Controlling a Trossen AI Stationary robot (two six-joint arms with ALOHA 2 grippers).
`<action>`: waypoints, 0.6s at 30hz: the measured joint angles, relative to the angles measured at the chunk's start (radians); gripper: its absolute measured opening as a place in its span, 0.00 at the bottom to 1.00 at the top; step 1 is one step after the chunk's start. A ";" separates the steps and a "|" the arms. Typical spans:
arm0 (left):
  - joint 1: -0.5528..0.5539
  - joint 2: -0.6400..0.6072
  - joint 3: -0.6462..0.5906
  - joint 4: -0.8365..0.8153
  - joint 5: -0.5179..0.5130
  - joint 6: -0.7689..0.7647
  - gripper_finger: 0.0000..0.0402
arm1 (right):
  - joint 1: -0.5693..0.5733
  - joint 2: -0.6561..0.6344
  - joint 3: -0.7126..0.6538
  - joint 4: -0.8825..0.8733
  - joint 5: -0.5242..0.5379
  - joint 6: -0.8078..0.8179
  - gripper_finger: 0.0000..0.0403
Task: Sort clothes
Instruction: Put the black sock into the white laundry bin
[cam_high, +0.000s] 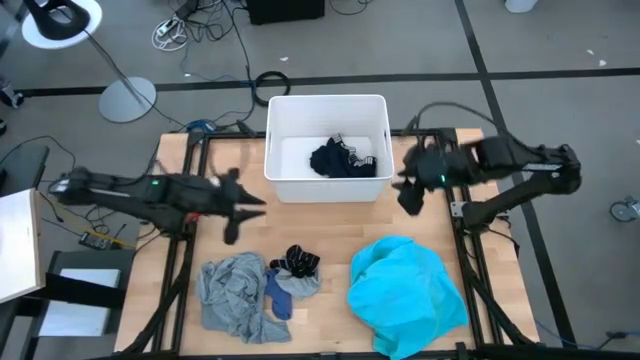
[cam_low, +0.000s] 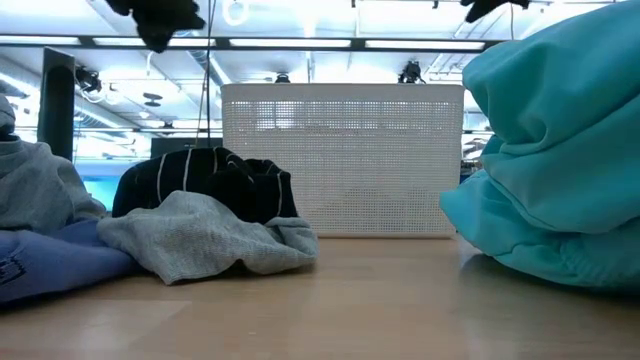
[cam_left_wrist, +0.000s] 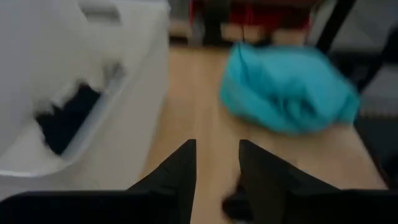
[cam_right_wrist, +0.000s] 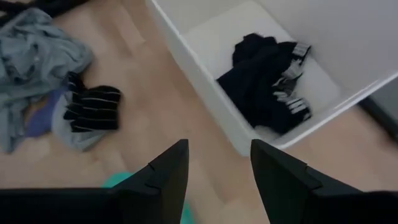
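Left pincer (cam_high: 232, 208) hovering over bench (cam_high: 330, 235) at 9 o'clock of white bin (cam_high: 327, 148), fingers parted, holding nothing. Right pincer (cam_high: 408, 189) hanging at bin's 3 o'clock, parted, empty.

Progress: navy-black garment (cam_high: 343, 160) lying in bin; rest waiting outside, so sorting probably early.

Turquoise garment (cam_high: 405, 293) bunched at 5 o'clock, long axis 11-to-5. Grey shirt (cam_high: 228, 294) crumpled at 7 o'clock; striped dark sock (cam_high: 296, 262), grey sock (cam_high: 302, 284) and blue sock (cam_high: 277, 294) beside it.

One white bin (cam_high: 327, 108) holds one dark garment (cam_high: 343, 159). On the desk (cam_high: 330, 225) lie five more pieces — one turquoise garment (cam_high: 406, 293), one grey shirt (cam_high: 232, 293), one black striped piece (cam_high: 296, 263), one grey sock and one blue sock (cam_high: 277, 295). Two arms.
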 joint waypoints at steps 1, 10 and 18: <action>-0.013 0.052 0.030 -0.038 0.002 -0.017 0.32 | 0.038 -0.010 -0.033 0.016 0.011 0.034 0.43; -0.120 0.397 0.152 -0.155 0.061 -0.195 0.32 | 0.310 -0.006 -0.312 0.206 0.182 0.260 0.43; -0.162 0.600 0.157 -0.139 0.116 -0.288 0.32 | 0.451 0.031 -0.456 0.290 0.306 0.462 0.43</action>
